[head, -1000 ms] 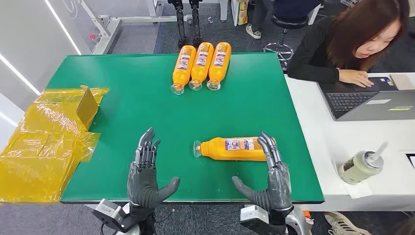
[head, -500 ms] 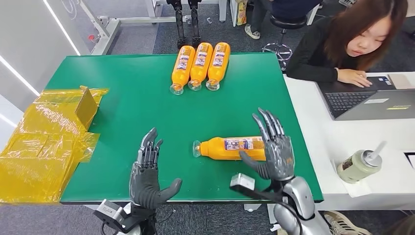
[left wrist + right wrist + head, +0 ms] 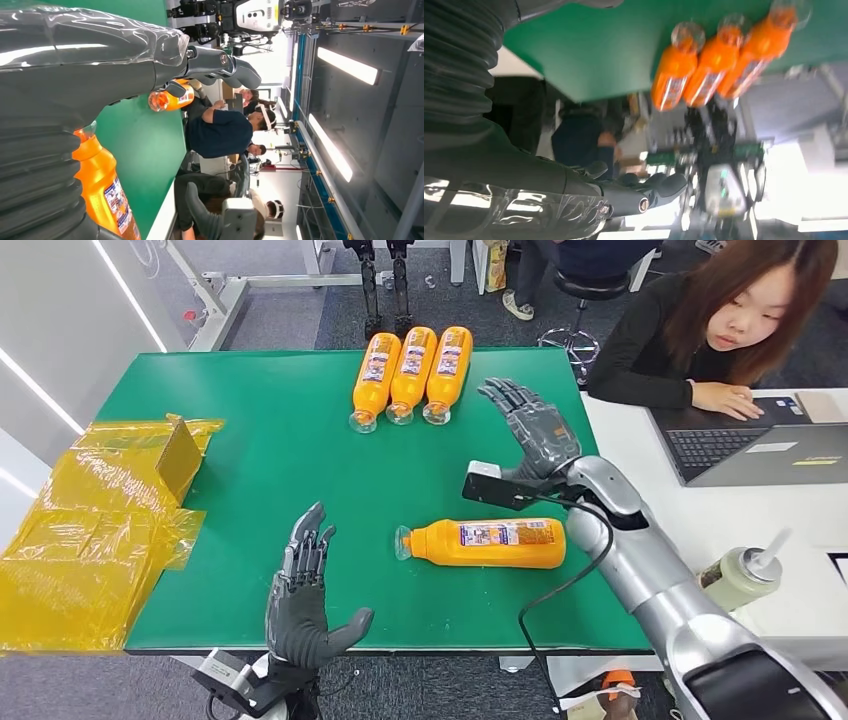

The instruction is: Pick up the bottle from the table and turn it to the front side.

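The flat green felt-like table top (image 3: 300, 440) carries everything. On its far-left edge lies a heap of crinkled yellow translucent plastic wrapping (image 3: 90, 540), glossy and folded. The biggest change is in the right hand (image 3: 530, 430): a second ago it was held above the near table edge, and it has since swung forward at about the same height, so it now hovers with fingers spread and nothing in them. The lone orange plastic bottle with a printed label (image 3: 490, 542) has not moved; it lies on its side behind and below those fingers, apart from them, cap end toward the left hand (image 3: 300, 600). So the pickup looks not yet begun, and the hand would probably have to come down for it. Three more smooth orange bottles (image 3: 410, 375) lie side by side beyond and left of the right fingertips. The left hand stays open, fingers apart, held in the air near the edge.
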Motion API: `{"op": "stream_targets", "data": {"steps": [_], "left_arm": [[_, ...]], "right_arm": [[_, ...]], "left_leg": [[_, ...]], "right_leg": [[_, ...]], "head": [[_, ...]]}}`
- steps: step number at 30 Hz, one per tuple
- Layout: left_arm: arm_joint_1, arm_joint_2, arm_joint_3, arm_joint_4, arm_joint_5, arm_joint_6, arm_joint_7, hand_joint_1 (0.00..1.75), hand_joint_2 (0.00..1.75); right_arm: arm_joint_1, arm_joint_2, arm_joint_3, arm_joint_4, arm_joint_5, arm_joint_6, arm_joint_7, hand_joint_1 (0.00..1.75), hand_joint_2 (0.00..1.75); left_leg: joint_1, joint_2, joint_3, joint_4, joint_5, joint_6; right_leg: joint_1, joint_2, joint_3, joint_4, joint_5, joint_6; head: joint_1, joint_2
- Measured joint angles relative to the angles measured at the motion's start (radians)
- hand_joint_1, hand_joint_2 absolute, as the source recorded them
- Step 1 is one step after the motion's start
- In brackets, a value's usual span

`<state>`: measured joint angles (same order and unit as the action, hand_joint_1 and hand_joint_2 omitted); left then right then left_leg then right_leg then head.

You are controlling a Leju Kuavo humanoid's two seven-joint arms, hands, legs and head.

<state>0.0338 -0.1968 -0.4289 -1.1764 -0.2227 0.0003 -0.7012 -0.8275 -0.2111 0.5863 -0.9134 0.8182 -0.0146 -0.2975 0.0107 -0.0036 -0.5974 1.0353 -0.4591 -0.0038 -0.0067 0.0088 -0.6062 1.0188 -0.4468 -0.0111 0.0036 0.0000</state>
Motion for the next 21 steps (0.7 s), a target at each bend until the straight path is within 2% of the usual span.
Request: {"op": "stream_targets", "data": {"steps": [8, 12, 16, 21], "left_arm": [[0.013, 0.006, 0.002, -0.002, 0.001, -0.002, 0.000, 0.00, 1.75], [0.018, 0.010, 0.005, -0.008, 0.007, -0.002, 0.000, 0.00, 1.75], [0.019, 0.010, 0.007, -0.011, 0.011, -0.007, 0.003, 0.00, 1.75], [0.022, 0.016, 0.007, -0.013, 0.018, -0.012, 0.009, 0.00, 1.75]], "right_arm": [[-0.210, 0.019, 0.174, 0.141, -0.160, 0.404, -0.014, 0.00, 1.75], [-0.279, 0.031, 0.301, 0.165, -0.222, 0.554, 0.019, 0.00, 1.75], [-0.314, 0.035, 0.426, 0.178, -0.287, 0.599, 0.039, 0.00, 1.75], [-0.317, 0.010, 0.548, 0.186, -0.368, 0.572, 0.048, 0.00, 1.75]], "left_leg": [[0.000, 0.000, 0.000, 0.000, 0.000, 0.000], [0.000, 0.000, 0.000, 0.000, 0.000, 0.000], [0.000, -0.001, 0.000, 0.000, 0.000, 0.000], [0.000, -0.001, 0.000, 0.001, 0.000, 0.000]], "right_leg": [[0.000, 0.000, 0.000, 0.000, 0.000, 0.000], [0.000, 0.000, -0.001, 0.000, 0.000, 0.000], [0.000, 0.000, -0.001, 0.000, 0.000, 0.000], [0.000, -0.001, -0.001, -0.001, 0.000, 0.000]], "head": [[0.000, 0.000], [0.000, 0.000], [0.000, 0.000], [0.000, 0.000]]}}
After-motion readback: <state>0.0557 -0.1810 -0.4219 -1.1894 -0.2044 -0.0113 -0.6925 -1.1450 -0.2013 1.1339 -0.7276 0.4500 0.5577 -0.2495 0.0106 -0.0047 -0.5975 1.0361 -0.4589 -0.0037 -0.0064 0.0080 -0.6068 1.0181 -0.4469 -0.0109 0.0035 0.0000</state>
